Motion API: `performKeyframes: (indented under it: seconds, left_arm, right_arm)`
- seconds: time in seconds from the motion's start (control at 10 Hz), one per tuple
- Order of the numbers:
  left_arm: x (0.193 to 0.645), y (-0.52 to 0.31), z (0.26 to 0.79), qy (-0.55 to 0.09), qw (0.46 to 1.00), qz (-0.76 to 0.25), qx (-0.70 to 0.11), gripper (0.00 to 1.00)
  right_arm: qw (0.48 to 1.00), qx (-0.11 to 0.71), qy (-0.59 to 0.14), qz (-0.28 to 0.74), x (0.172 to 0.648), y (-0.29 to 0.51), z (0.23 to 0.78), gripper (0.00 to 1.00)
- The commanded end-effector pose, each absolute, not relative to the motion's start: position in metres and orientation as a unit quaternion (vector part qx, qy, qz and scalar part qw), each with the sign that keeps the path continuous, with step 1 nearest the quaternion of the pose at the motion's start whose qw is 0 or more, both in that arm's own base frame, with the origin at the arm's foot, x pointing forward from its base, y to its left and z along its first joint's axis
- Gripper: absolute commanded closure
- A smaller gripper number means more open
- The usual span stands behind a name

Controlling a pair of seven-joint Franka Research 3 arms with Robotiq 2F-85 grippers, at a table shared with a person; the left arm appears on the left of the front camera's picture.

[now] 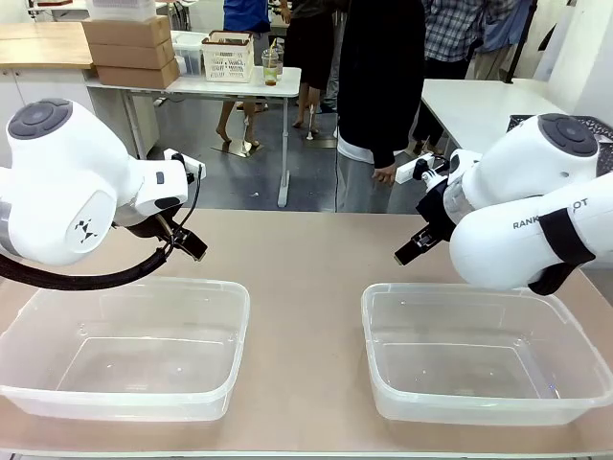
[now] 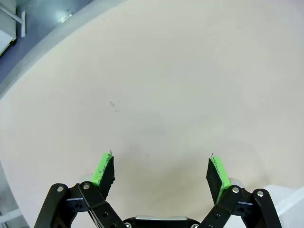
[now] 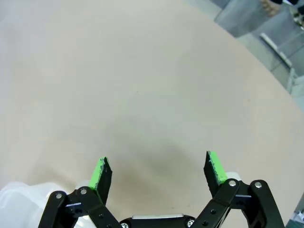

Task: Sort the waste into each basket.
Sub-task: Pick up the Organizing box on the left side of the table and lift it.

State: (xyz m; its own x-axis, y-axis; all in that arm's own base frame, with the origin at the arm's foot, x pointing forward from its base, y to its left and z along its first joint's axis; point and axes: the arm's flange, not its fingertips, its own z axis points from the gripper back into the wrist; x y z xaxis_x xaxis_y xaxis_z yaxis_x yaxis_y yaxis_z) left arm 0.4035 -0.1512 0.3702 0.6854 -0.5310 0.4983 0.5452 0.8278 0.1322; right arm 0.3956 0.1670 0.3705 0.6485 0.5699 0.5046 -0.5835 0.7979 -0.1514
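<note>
Left pincer (image 1: 192,247) and right pincer (image 1: 410,251) are both held spread, with nothing gripped between the green pads (image 2: 105,170). Each is poised above the bare table (image 1: 306,259), just behind its own basket: the left basket (image 1: 124,284) and the right basket (image 1: 460,289). Nothing has been put into either basket. Sorting is judged not yet begun, and waste is probably awaited from the person (image 1: 378,86) at the far side. Next, a piece must be brought within reach, gripped, and carried to the matching basket.
</note>
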Motion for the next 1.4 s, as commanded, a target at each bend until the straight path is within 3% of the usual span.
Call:
performKeyframes:
  seconds: [0.0,0.1,0.3,0.5,0.6,0.7,0.8,0.9,1.0,1.1,1.2,1.3]
  left_arm:
    - [0.403,-0.151,0.370,-0.267,0.918,-0.293,-0.013,0.00]
    - [0.404,-0.151,0.370,-0.267,0.918,-0.293,-0.013,0.00]
    - [0.356,-0.139,0.452,-0.294,0.891,-0.344,-0.032,0.00]
    - [0.274,-0.119,0.513,-0.363,0.844,-0.389,-0.059,0.00]
    - [0.257,-0.117,0.514,-0.381,0.841,-0.383,-0.033,0.00]
    - [0.352,-0.161,0.501,-0.338,0.871,-0.356,-0.032,0.00]
    - [0.323,-0.153,0.546,-0.367,0.852,-0.371,-0.035,0.00]
    - [0.333,-0.166,0.530,-0.294,0.845,-0.430,-0.121,0.00]
    - [0.331,-0.141,0.534,-0.278,0.845,-0.412,-0.197,0.00]
    - [0.330,-0.095,0.541,-0.257,0.841,-0.346,-0.327,0.00]
    - [0.333,-0.046,0.541,-0.273,0.843,-0.200,-0.417,0.00]
    - [0.334,-0.013,0.537,-0.250,0.840,-0.075,-0.475,0.00]
  right_arm:
    - [0.908,0.013,-0.274,0.317,0.396,0.167,0.371,0.00]
    - [0.908,0.012,-0.274,0.318,0.396,0.167,0.370,0.00]
    - [0.917,0.039,-0.254,0.305,0.349,0.138,0.460,0.00]
    - [0.907,-0.003,-0.333,0.256,0.273,0.101,0.508,0.00]
    - [0.904,-0.035,-0.361,0.228,0.260,0.098,0.503,0.00]
    - [0.910,0.024,-0.298,0.287,0.347,0.135,0.498,0.00]
    - [0.905,0.007,-0.335,0.263,0.324,0.118,0.539,0.00]
    - [0.904,0.084,-0.305,0.288,0.324,0.128,0.537,0.00]
    - [0.903,0.214,-0.289,0.235,0.307,0.105,0.551,0.00]
    - [0.901,0.332,-0.244,0.136,0.289,0.066,0.564,0.00]
    - [0.886,0.405,-0.225,0.016,0.278,0.022,0.566,0.00]
    - [0.841,0.484,-0.237,-0.039,0.274,-0.016,0.564,0.00]
